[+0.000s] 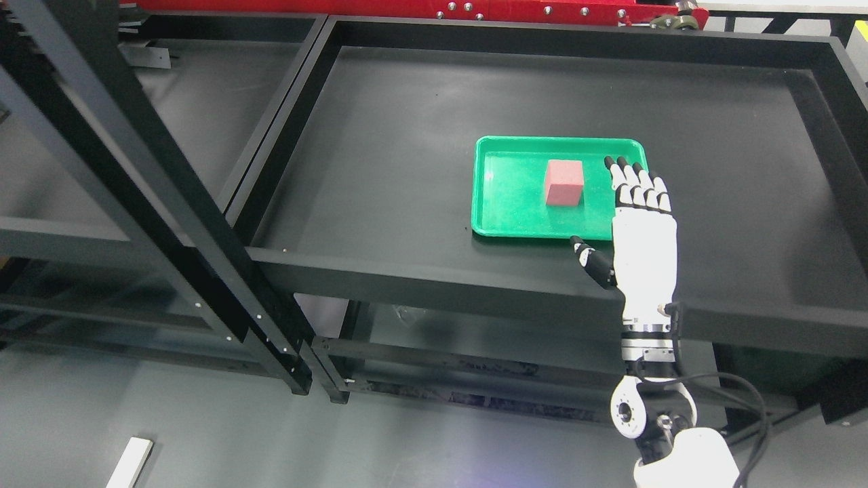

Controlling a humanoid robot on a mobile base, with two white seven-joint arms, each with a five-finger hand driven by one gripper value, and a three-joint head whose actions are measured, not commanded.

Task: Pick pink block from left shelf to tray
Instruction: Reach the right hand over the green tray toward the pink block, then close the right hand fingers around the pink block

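Note:
A pink block [564, 182] sits inside a green tray [505, 203] on the black table. My right hand [637, 210] comes up from the lower right, hovering over the tray's right front corner, just right of the block and not touching it. Its fingers [632, 183] are stretched out flat and the thumb [591, 261] is spread to the left; it holds nothing. The left arm is out of view.
The table [420, 135] has a raised black rim all around. A black shelf frame [135, 169] with slanted posts stands at the left. A red beam [420, 8] runs along the back. A white strip [129, 462] lies on the floor at lower left.

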